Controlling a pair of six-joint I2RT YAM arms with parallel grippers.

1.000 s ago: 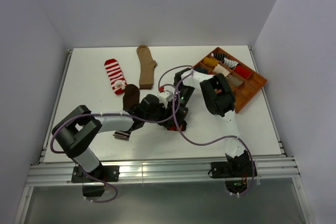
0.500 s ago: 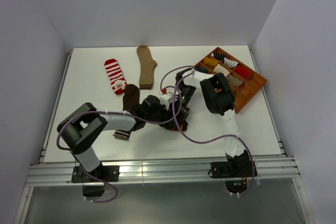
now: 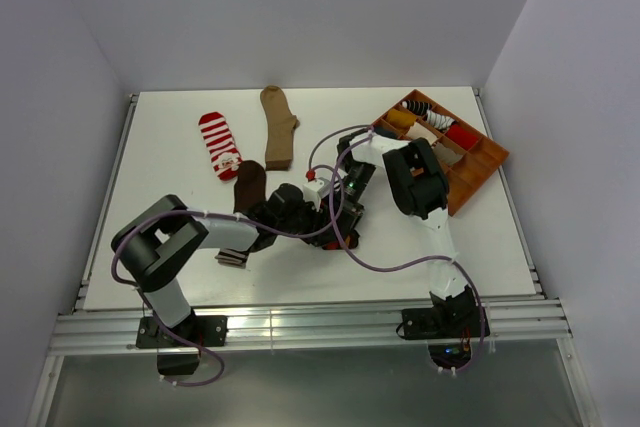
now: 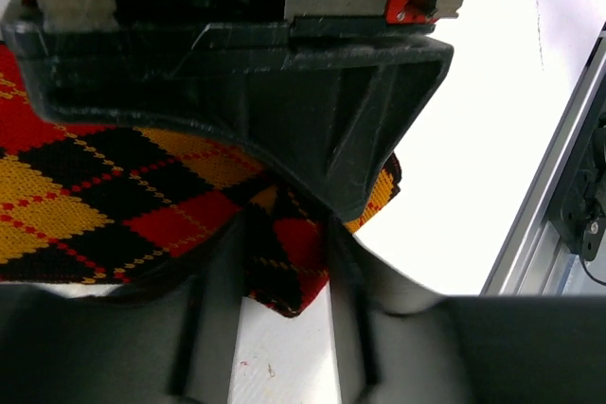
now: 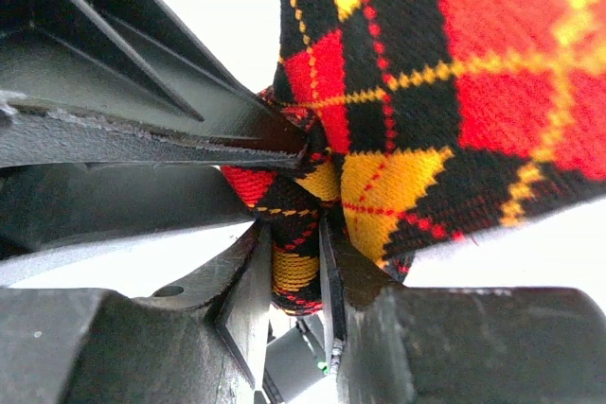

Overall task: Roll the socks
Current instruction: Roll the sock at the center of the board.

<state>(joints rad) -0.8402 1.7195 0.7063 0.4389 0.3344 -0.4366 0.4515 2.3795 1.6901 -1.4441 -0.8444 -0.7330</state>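
At mid-table, between the two arms, lies the argyle sock [image 5: 454, 92]. It is a soft knit of black, red and yellow diamonds crossed by thin dotted lines, mostly flat but bunched into a thick fold at one end.

The right gripper [image 5: 295, 267] has that fold pinched, with its fingers narrow and the cloth squeezed between them. The left gripper [image 4: 284, 281] comes in from the other side. A corner of the sock sits between its fingers, but I cannot tell whether they bite or only flank it.

The step looks like getting a hold on the end with both grippers to start the roll. To do it well:

- The left should have a firm grip on the corner before either wrist turns.
- The right should keep its pinch so the first turn stays tight.
- The free length should be kept flat and lightly taut so that it winds evenly.
- The two sets of fingers are crowded close together, so each turn should be small to avoid a knock.

Partly under the left arm lies the brown sock [image 3: 247, 185]. Farther back are the striped sock [image 3: 218, 145] and the tan sock [image 3: 277, 127], both flat on the table [image 3: 480, 237]. At the far right, the tray [image 3: 490, 162] holds bundled socks.
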